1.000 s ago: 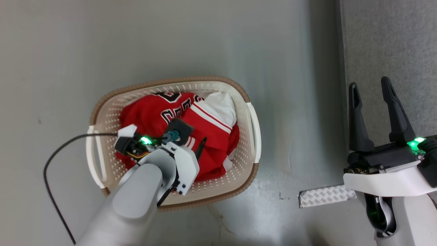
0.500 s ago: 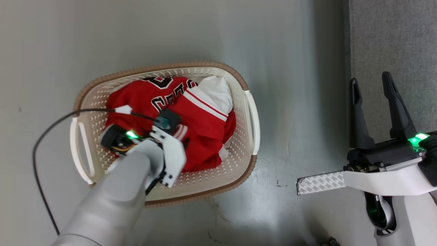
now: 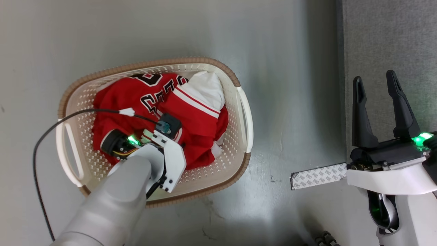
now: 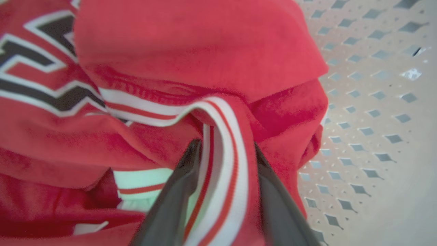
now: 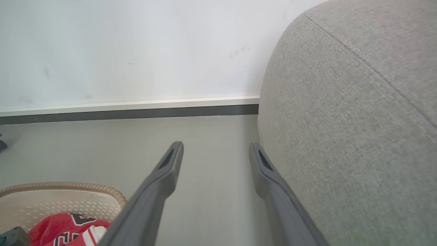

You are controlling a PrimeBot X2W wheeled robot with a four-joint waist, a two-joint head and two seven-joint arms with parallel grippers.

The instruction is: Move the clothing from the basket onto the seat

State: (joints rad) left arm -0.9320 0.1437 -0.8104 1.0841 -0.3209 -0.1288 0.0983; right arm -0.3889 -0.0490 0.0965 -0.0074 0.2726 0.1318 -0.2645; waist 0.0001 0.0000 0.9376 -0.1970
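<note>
On the grey floor (image 3: 280,51) by the white wall (image 5: 136,44) your basket (image 3: 240,112) sits beside the seat (image 5: 358,119); left hand (image 4: 223,150) pinches the clothing (image 4: 191,41), right hand (image 3: 377,89) spread, empty.

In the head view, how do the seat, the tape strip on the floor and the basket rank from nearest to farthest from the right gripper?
From the right gripper:
1. Seat, right under its fingers.
2. Tape strip, on the floor at its lower left.
3. Basket, further left.

Red clothing (image 3: 198,136) with white stripes and black lettering fills the cream, brown-rimmed basket (image 3: 235,150); grey sofa (image 5: 358,136) beside it.
</note>
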